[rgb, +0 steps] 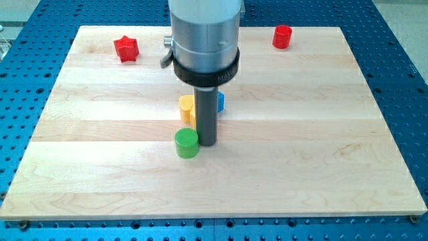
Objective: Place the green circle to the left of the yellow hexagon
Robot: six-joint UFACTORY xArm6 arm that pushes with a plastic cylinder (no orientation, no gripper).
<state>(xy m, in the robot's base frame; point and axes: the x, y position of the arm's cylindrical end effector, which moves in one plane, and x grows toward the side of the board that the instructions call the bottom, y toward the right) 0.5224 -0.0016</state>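
Note:
The green circle (pixel 186 142) lies near the middle of the wooden board (pixel 321 134). The yellow hexagon (pixel 186 107) lies just above it toward the view's top, partly hidden by the rod. My tip (pixel 206 143) rests on the board right beside the green circle's right edge, touching or nearly touching it. The tip is below and slightly right of the yellow hexagon.
A blue block (pixel 219 101) peeks out right of the rod, next to the yellow hexagon. A red star (pixel 125 48) lies at the top left. A red cylinder (pixel 282 37) lies at the top right. The arm's grey body (pixel 204 37) covers the top centre.

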